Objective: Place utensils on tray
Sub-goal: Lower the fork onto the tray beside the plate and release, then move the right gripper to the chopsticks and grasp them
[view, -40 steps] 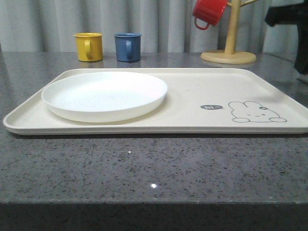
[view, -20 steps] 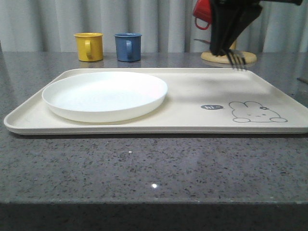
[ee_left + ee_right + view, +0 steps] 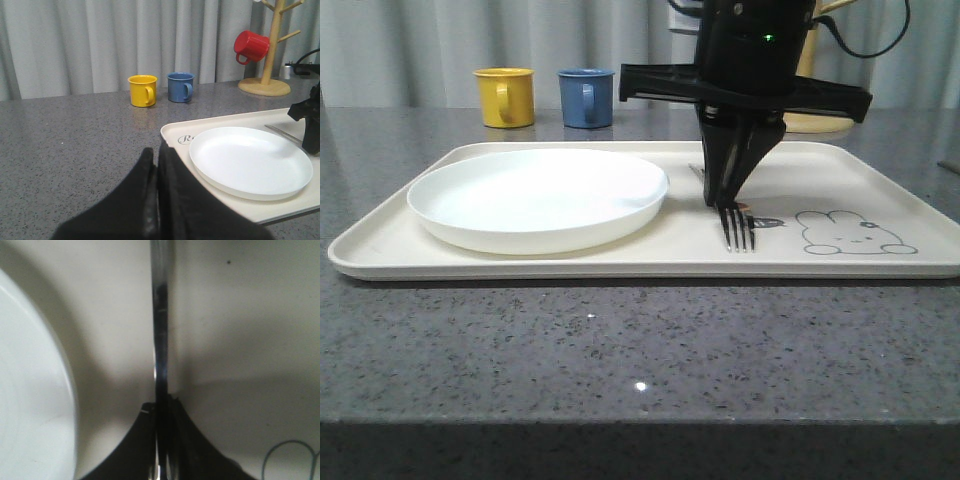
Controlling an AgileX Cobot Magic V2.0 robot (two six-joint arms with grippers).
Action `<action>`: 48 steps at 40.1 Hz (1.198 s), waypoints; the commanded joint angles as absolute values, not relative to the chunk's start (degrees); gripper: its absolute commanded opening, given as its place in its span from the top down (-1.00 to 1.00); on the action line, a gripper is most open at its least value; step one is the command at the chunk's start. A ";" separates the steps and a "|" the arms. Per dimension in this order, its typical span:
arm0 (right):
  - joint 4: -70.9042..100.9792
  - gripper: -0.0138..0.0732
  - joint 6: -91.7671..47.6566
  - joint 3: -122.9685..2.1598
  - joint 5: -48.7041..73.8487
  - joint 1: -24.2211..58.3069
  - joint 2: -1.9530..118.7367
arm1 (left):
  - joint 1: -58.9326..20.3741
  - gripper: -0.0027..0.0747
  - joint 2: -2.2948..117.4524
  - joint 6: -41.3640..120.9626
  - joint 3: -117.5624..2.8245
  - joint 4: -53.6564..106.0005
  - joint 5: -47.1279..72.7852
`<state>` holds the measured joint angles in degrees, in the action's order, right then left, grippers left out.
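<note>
Over tray [image 3: 880, 190]: shiny four-tined fork [image 3: 738, 228], gripper-clamped.

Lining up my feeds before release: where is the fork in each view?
Front view: fork at centre, tines down at the tray, held in the right gripper.
Left wrist view: its handle is a thin silver strip at the right edge, beyond the plate.
Right wrist view: handle runs up the middle from the shut jaws.
Shared landmark: the white plate, beside the fork.
</note>
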<state>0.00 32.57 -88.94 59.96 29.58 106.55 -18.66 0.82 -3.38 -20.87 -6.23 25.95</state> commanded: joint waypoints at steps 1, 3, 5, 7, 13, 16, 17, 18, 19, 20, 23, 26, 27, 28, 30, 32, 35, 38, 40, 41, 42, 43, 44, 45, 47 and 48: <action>0.39 0.73 32.58 -90.87 59.16 29.63 104.24 | -18.58 0.98 1.58 -3.91 -22.39 -5.94 21.39; 0.39 0.67 32.58 -90.87 59.35 29.63 104.24 | -18.58 0.98 1.58 -3.91 -22.39 -5.94 21.39; 0.46 0.55 32.58 -90.87 59.40 29.63 104.24 | -18.58 0.98 1.58 -3.91 -22.39 -5.94 21.39; 0.52 0.41 32.63 -90.87 59.53 29.63 104.24 | -18.58 0.98 1.58 -3.91 -22.39 -5.94 21.39; 1.51 0.06 32.63 -90.87 59.53 29.63 103.88 | -18.58 0.98 1.58 -3.91 -22.39 -5.94 21.39; 1.30 -0.02 32.63 -90.87 59.59 29.63 103.26 | -18.58 0.98 1.58 -3.91 -22.39 -5.94 21.39; 1.24 -0.04 32.63 -90.87 59.65 29.63 102.84 | -18.58 0.98 1.58 -3.91 -22.39 -5.94 21.39; 1.15 -0.05 32.63 -90.87 59.75 29.50 102.60 | -18.58 0.98 1.58 -3.91 -22.39 -5.94 21.39; 0.88 -0.06 32.58 -90.87 59.92 29.43 102.12 | -18.58 0.98 1.58 -3.91 -22.39 -5.94 21.39; 0.70 -0.06 32.58 -90.87 60.04 29.35 101.63 | -18.58 0.98 1.58 -3.91 -22.39 -5.94 21.39; 0.00 -0.06 31.92 -90.91 61.05 28.67 100.27 | -18.58 0.98 1.58 -3.91 -22.39 -5.94 21.39; -1.08 -0.06 30.07 -91.05 62.75 27.35 98.90 | -18.58 0.98 1.58 -3.91 -22.39 -5.94 21.39; -1.40 -0.06 29.43 -91.05 63.70 26.63 98.21 | -18.58 0.98 1.58 -3.91 -22.39 -5.94 21.39; -1.67 -0.06 28.49 -91.05 64.55 25.99 97.87 | -18.58 0.98 1.58 -3.91 -22.39 -5.94 21.39; -2.30 -0.06 26.70 -91.05 66.75 24.25 96.79 | -18.58 0.98 1.58 -3.91 -22.39 -5.94 21.39; -3.43 -0.06 24.69 -91.05 69.12 21.88 95.62 | -18.58 0.98 1.58 -3.91 -22.39 -5.94 21.39; -4.61 -0.06 21.48 -91.00 72.13 18.59 94.20 | -18.58 0.98 1.58 -3.91 -22.39 -5.94 21.39; -5.03 -0.06 17.71 -91.00 74.48 15.02 93.08 | -18.58 0.98 1.58 -3.91 -22.39 -5.94 21.39; -5.09 -0.06 15.60 -91.00 75.73 12.45 92.39 | -18.58 0.98 1.58 -3.91 -22.39 -5.94 21.39; -5.09 -0.06 14.37 -90.86 75.97 10.99 92.05 | -18.58 0.98 1.58 -3.91 -22.39 -5.94 21.39; -5.09 -0.07 13.92 -90.78 76.12 9.92 91.83 | -18.58 0.98 1.58 -3.91 -22.39 -5.94 21.39; -5.09 -0.08 13.36 -90.70 76.24 8.86 91.60 | -18.58 0.98 1.58 -3.91 -22.39 -5.94 21.39; -5.09 -0.10 12.46 -90.53 76.22 7.47 91.37 | -18.58 0.98 1.58 -3.91 -22.39 -5.94 21.39; -5.09 -0.11 12.16 -90.39 76.22 6.15 91.18 | -18.58 0.98 1.58 -3.91 -22.39 -5.94 21.39; -5.09 -0.15 10.40 -89.95 76.22 4.07 91.18 | -18.58 0.98 1.58 -3.91 -22.39 -5.94 21.39; -5.09 -0.16 9.40 -89.68 76.16 3.23 91.18 | -18.58 0.98 1.58 -3.91 -22.39 -5.94 21.39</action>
